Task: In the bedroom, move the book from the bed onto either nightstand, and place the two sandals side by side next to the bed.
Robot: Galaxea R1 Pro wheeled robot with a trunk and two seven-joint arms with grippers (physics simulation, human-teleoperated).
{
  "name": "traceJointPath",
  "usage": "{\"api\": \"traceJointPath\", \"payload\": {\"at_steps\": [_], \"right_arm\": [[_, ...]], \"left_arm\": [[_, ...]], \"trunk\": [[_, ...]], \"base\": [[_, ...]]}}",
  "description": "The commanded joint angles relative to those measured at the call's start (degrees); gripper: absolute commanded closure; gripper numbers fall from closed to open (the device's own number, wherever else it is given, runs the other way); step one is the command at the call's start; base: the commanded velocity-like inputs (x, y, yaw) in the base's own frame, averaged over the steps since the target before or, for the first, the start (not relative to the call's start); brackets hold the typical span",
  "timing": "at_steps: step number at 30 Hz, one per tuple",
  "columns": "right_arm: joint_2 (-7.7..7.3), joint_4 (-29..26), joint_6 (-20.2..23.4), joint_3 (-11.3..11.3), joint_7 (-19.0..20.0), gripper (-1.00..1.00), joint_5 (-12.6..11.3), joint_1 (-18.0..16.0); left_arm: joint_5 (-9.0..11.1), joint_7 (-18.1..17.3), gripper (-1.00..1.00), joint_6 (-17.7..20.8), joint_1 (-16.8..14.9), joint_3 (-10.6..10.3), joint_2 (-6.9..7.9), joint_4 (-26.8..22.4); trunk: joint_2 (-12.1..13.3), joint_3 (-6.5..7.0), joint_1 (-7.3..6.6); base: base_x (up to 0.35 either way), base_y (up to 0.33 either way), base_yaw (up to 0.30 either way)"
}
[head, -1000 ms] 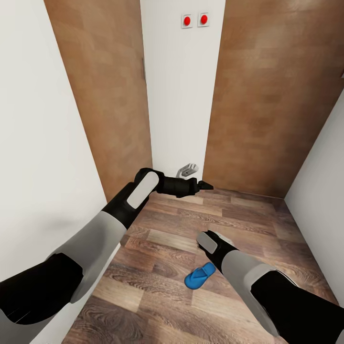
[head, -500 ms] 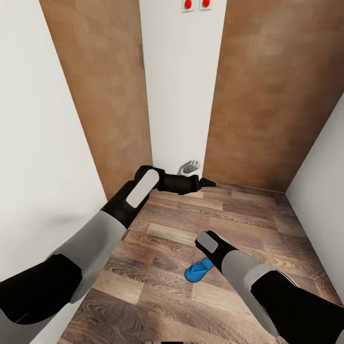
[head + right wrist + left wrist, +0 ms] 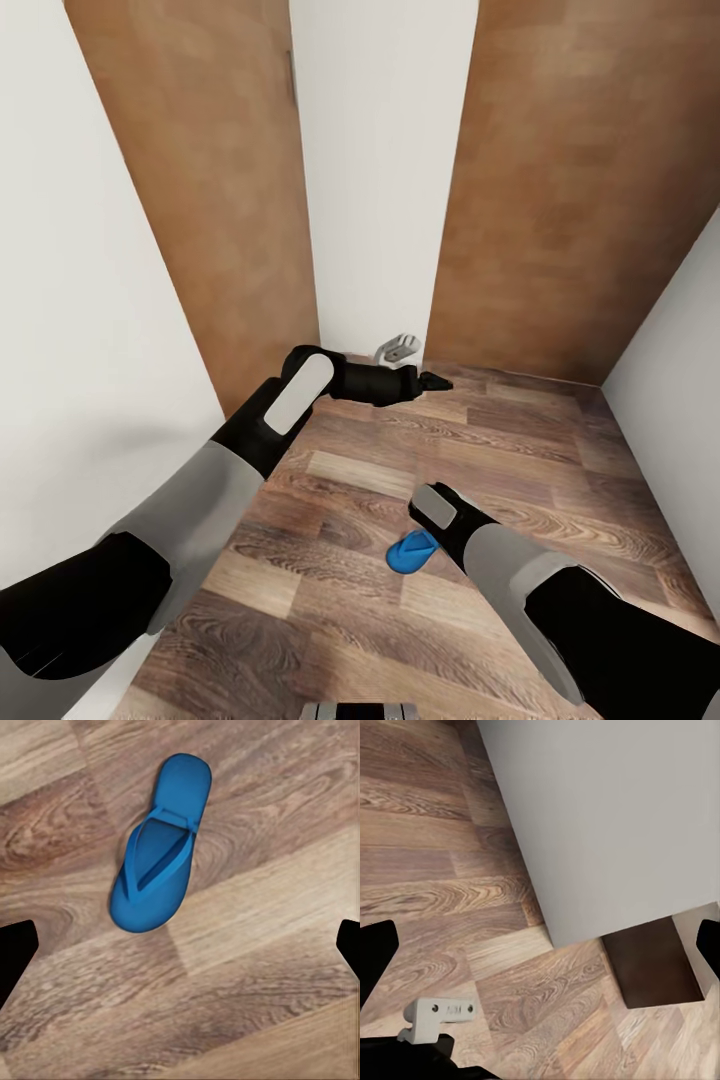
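One blue sandal lies flat on the plank floor, partly under your right arm; vs. 1 s ago the head view has tipped down, so the sandal only seems shifted. Right pincer hangs over it, fingers apart, nothing held. Left pincer points at the wall; it's open and empty. Grasp not begun.
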Motion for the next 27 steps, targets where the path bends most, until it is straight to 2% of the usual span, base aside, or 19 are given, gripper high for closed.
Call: {"api": "traceJointPath", "payload": {"at_steps": [1,7,9,10,21,27], "right_arm": [[0.0,-0.05,0.64,0.18,-0.38,-1.0,0.21,-0.03],[0.0,-0.1,2.42,0.18,-0.72,-1.0,0.23,-0.03],[0.0,-0.11,3.72,0.17,-0.77,-1.0,0.23,-0.03],[0.0,-0.19,5.8,0.17,-0.79,-1.0,0.24,-0.03],[0.0,-2.13,7.41,0.17,-0.53,-1.0,0.24,-0.03],[0.0,-2.44,7.48,0.17,4.24,-1.0,0.26,-0.03]], "left_arm": [[-0.32,-0.38,-1.0,0.14,-0.04,-0.01,0.0,0.01],[-0.32,-0.38,-1.0,0.15,-0.04,-0.05,0.0,-0.01],[-0.32,-0.38,-1.0,0.15,-0.04,-0.09,0.0,-0.02],[-0.32,-0.38,-1.0,0.15,-0.04,-0.14,0.0,-0.09],[-0.32,-0.45,-1.0,0.23,-0.04,-0.17,0.0,-0.27],[-0.31,-0.89,-1.0,0.23,-0.04,-0.29,0.0,-0.87]], "trunk": [[-0.04,-0.28,0.01],[-0.12,-1.6,0.16],[-0.15,-2.05,0.22],[-0.16,-2.27,0.24],[-0.31,-4.71,0.53],[-0.39,-6.04,0.68]], "base": [[0.0,0.0,0.0],[0.0,0.0,0.0],[0.0,0.0,0.0],[0.0,0.0,0.0],[0.0,0.0,0.0],[0.0,0.0,0.0]]}}
